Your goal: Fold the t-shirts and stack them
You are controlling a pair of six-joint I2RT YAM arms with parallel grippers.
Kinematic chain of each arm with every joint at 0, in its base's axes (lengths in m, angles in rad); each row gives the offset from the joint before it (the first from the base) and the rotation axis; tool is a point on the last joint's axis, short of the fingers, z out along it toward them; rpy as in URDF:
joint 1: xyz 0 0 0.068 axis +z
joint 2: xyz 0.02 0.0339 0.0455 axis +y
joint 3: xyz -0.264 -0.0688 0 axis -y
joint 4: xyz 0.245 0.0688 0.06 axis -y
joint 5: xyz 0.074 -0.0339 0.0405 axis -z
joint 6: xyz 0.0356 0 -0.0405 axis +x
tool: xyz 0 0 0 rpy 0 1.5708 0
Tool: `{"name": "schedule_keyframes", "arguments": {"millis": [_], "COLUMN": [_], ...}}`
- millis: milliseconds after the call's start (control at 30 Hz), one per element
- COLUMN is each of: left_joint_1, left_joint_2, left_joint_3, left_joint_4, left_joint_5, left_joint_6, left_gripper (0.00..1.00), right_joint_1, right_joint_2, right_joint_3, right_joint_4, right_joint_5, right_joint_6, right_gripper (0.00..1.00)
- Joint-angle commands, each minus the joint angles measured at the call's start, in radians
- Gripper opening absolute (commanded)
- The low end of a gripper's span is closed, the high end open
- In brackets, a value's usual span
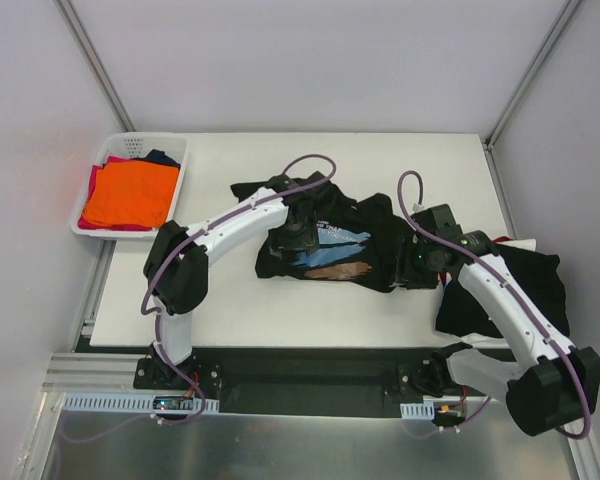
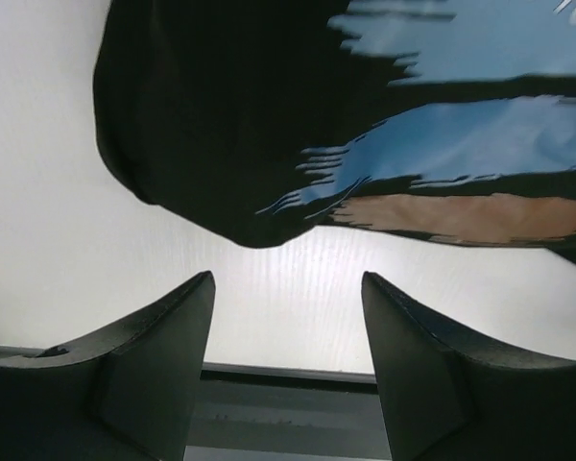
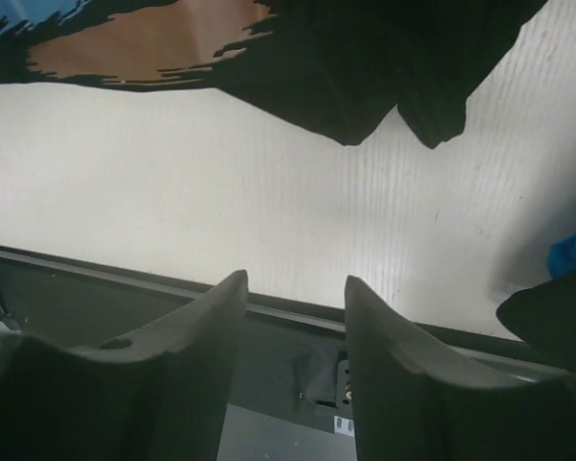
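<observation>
A black t-shirt (image 1: pixel 330 255) with a blue, tan and brown brush-stroke print lies crumpled mid-table. In the left wrist view the printed shirt (image 2: pixel 221 125) has its rounded edge just beyond my fingers; in the right wrist view its black hem (image 3: pixel 346 77) hangs over bare table. My left gripper (image 1: pixel 298 236) hovers over its left part, open (image 2: pixel 288 288), nothing between the fingers. My right gripper (image 1: pixel 420 262) is at its right edge, open (image 3: pixel 296 283) and empty. A second black t-shirt (image 1: pixel 520 290) lies at the right under the right arm.
A white lattice basket (image 1: pixel 175 190) stands at the far left with an orange shirt (image 1: pixel 130 195) on top of red and navy cloth. The table's near edge and a dark rail (image 3: pixel 96 288) run just below both grippers. Dark cloth (image 3: pixel 547 317) shows at the right.
</observation>
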Motion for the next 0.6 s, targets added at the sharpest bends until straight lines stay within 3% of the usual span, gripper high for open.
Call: {"name": "schedule_keyframes", "arguments": {"millis": [0,167,567], "left_joint_1": [0.022,0.044,0.07], "left_joint_2": [0.078,0.059,-0.073], "left_joint_3": [0.132,0.079,-0.279], "left_joint_4": [-0.172,-0.255,-0.11], "left_joint_5": [-0.148,-0.264,-0.203], "left_joint_6": [0.001,0.01,-0.013], "left_gripper": [0.63,0.65,0.66], "right_joint_1": [-0.017,-0.017,-0.017], "right_joint_2": [0.053,0.056,-0.088], "right_joint_3": [0.067,0.039,-0.026], "right_joint_4": [-0.006,0.02,-0.055], "right_joint_5": [-0.051,-0.088,-0.103], "right_joint_6": [-0.052,-0.036,-0.018], "right_gripper": [0.5,0.5,0.56]}}
